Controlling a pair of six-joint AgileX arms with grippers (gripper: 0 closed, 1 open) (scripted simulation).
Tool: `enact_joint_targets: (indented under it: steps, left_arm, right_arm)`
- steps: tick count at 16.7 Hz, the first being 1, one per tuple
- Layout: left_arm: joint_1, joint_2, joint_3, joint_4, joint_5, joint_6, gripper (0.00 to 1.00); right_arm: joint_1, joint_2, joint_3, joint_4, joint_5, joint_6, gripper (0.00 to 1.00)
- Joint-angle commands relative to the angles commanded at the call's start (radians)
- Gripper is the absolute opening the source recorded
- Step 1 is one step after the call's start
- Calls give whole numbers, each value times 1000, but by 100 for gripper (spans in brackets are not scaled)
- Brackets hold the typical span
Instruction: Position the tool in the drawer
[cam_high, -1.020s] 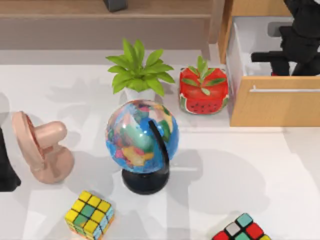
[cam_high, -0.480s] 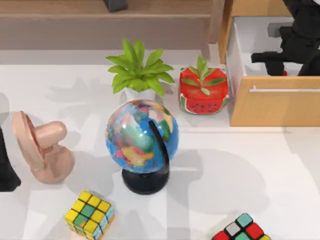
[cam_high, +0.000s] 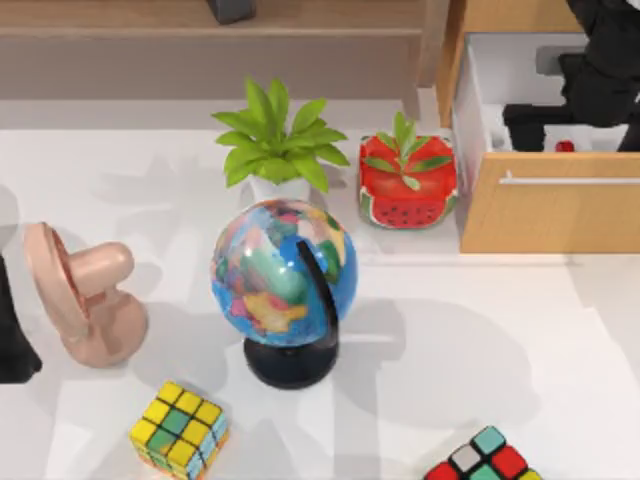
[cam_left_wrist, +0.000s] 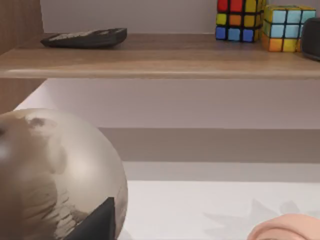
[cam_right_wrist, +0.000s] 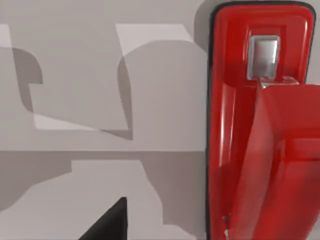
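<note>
The red stapler (cam_right_wrist: 250, 150) lies flat on the white floor of the open drawer (cam_right_wrist: 100, 65), free of any grip. From above, a small red bit of the stapler (cam_high: 565, 146) peeks out just behind the tan drawer front (cam_high: 550, 215) with its silver bar handle. My right gripper (cam_high: 575, 120) hangs over the drawer's inside, open, with one dark fingertip (cam_right_wrist: 107, 222) beside the stapler and apart from it. My left arm (cam_high: 10, 335) rests parked at the table's left edge, its dark fingertip (cam_left_wrist: 97, 222) showing in the left wrist view.
A watermelon-patterned pot (cam_high: 408, 180) stands just left of the drawer, a green plant (cam_high: 278, 140) beside it. A globe (cam_high: 285, 285) occupies the middle, a pink fan-like object (cam_high: 85, 295) the left, Rubik's cubes (cam_high: 180, 428) the front. The shelf unit (cam_high: 200, 40) runs along the back.
My right arm has stayed in place over the drawer while its fingers spread apart. More of the stapler's red now shows below it, lying still.
</note>
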Motion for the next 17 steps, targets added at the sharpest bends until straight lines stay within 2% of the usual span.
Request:
enact_joint_targets:
  steps: [6, 9, 12, 17]
  left_arm:
    - [0, 0, 0, 0, 0, 0, 100]
    - [0, 0, 0, 0, 0, 0, 100]
    - [0, 0, 0, 0, 0, 0, 100]
    - [0, 0, 0, 0, 0, 0, 100]
  right_arm:
    - [2, -8, -6, 8, 1, -5, 100]
    - [5, -90, -64, 91, 12, -54, 100]
    - [23, -240, -174, 264, 28, -145, 100]
    - [117, -541, -461, 685, 50, -379, 100]
